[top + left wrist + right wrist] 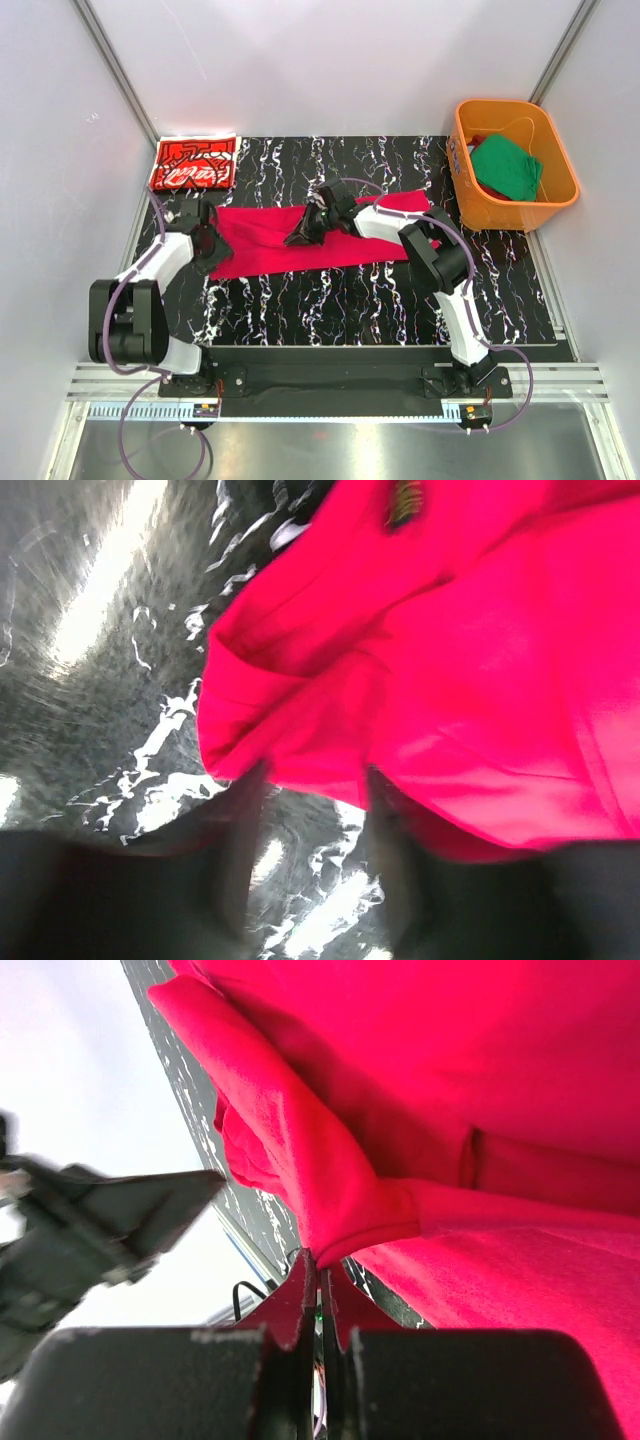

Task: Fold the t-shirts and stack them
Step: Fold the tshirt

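A plain crimson-red t-shirt point(260, 250) lies spread across the middle of the black marbled mat. My left gripper point(208, 238) sits at its left edge. In the left wrist view the left gripper point(315, 805) is open, the blurred fingers point(245, 825) apart with mat showing between them and the shirt's hem point(300, 760) just past the tips. My right gripper point(302, 236) is over the shirt's middle, and up close the right gripper point(320, 1260) is shut on a raised fold of the crimson cloth point(330, 1190). A folded red t-shirt with black line print point(193, 163) and white lettering lies at the back left. A green t-shirt point(507, 167) sits in the tub.
An orange plastic tub point(505, 213) stands at the back right, on the mat's corner. The marbled mat point(330, 300) is bounded by white walls on three sides. The arm bases are mounted on the rail at the near edge.
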Motion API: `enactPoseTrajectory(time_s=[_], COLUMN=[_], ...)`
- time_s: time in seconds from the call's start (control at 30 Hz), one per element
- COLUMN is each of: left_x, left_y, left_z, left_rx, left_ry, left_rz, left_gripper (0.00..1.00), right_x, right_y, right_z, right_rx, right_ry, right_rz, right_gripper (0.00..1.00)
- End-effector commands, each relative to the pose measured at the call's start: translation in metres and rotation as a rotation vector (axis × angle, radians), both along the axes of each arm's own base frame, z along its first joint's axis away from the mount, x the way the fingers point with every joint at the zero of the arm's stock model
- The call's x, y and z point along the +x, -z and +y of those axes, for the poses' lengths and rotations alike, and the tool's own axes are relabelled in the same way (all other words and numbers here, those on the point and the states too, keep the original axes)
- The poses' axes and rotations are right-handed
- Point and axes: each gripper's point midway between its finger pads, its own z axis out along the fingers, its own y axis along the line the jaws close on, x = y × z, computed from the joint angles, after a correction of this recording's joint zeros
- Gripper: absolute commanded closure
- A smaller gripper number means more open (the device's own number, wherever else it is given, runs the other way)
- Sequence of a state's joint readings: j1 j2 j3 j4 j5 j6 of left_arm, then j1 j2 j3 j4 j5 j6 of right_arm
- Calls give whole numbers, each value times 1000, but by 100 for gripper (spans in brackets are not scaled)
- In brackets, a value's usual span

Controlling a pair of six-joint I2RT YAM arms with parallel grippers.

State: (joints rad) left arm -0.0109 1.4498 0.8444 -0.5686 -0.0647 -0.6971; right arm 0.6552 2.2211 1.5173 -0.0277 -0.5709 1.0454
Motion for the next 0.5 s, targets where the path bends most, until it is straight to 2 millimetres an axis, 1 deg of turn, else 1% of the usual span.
enactPoseTrajectory(time_s=[0.0,0.03,0.07,0.1,0.13,0.17,0.2,0.23,0.27,0.37,0.4,0.47], left_x=[46,59,65,79,88,110,114,121,130,133,132,129], left_y=[-58,-65,-66,-71,-67,-65,-59,-55,-47,-35,-29,-23], left_z=[-4,-3,-3,-12,-11,-11,-22,-27,-26,-27,-27,-26], left_rx=[-22,-14,-9,-42,-42,-55,-125,-138,-139,-138,-143,-139], left_ry=[38,55,72,123,168,193,246,300,305,333,335,338], left_rz=[-232,-245,-243,-274,-262,-249,-218,-215,-190,-188,-173,-156], left_gripper=[42,40,37,37,37,40,42,43,43,46,52,55], right_x=[3,2,2,5,6,6,7,7,8,9,8,9], right_y=[-21,-19,-19,-21,-22,-22,-23,-22,-22,-23,-22,-21], right_z=[0,0,1,2,3,4,6,6,8,9,9,9], right_rx=[46,46,46,58,63,72,78,80,82,91,91,91], right_ry=[-25,-24,-28,-26,-23,-30,-31,-33,-36,-37,-40,-38], right_rz=[-37,-31,-32,-52,-56,-55,-56,-55,-56,-57,-55,-55], right_gripper=[99,99,99,99,99,99,99,99,99,99,100,100])
